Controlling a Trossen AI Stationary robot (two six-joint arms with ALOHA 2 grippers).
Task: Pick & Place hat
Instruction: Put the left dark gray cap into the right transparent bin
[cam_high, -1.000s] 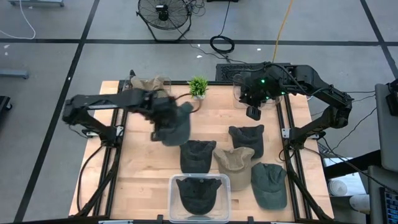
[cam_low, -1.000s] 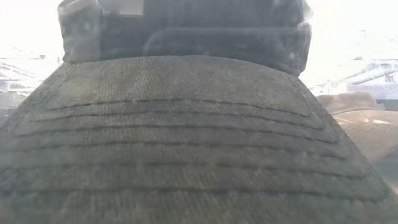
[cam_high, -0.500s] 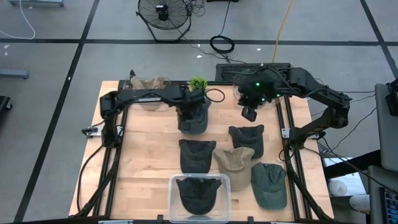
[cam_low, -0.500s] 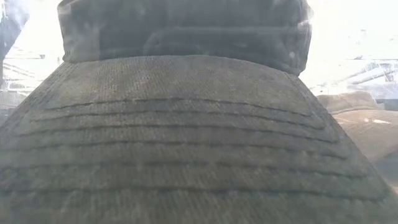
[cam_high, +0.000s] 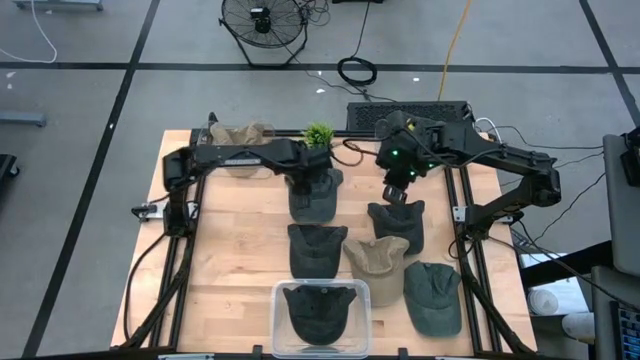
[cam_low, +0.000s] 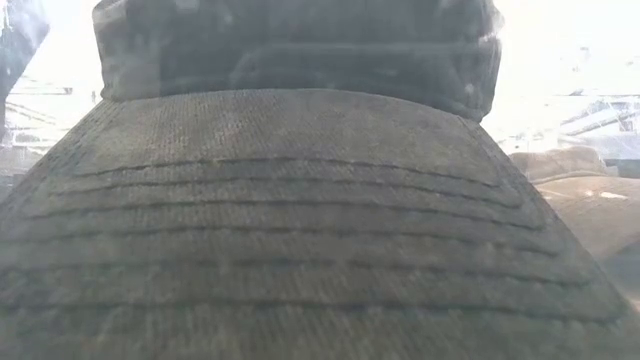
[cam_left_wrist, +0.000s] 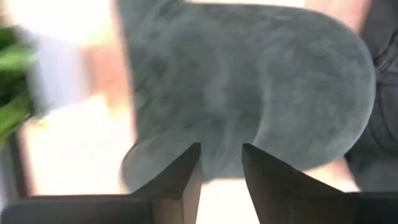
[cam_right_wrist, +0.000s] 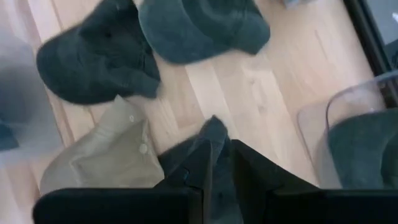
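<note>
In the high view my left gripper (cam_high: 308, 178) reaches along the far edge and is opening to let go of a dark grey hat (cam_high: 315, 200) that lies on the table just near of the small green plant (cam_high: 319, 138). The left wrist view shows this hat (cam_left_wrist: 249, 81) spread out beyond my left gripper (cam_left_wrist: 221, 149). My right gripper (cam_high: 395, 192) points down at the far edge of a second dark hat (cam_high: 398, 225) right of centre and is shut above it. The low view is filled by the brim of a hat (cam_low: 300, 220) close to the lens. My left gripper is letting go of the dark grey hat's edge (cam_left_wrist: 221, 167), which lies below the open fingertips. The fingers come from above, slanting from the table's left. The hat's body rests on the table. My right gripper hovers over the far edge of the second dark hat, with fingers pointing down. That hat lies on the table.
A dark hat (cam_high: 318, 250), a khaki hat (cam_high: 376, 257) and a grey-green hat (cam_high: 432, 297) lie toward the near side. A clear bin (cam_high: 321, 312) at the near edge holds a dark hat. A clear container with a khaki hat (cam_high: 240, 135) stands at the far left.
My left gripper has carried the dark grey hat from left of centre toward the far edge and right, then lowered it onto the table beside the plant, where it now lies flat. My right gripper has moved down toward the second dark hat.
</note>
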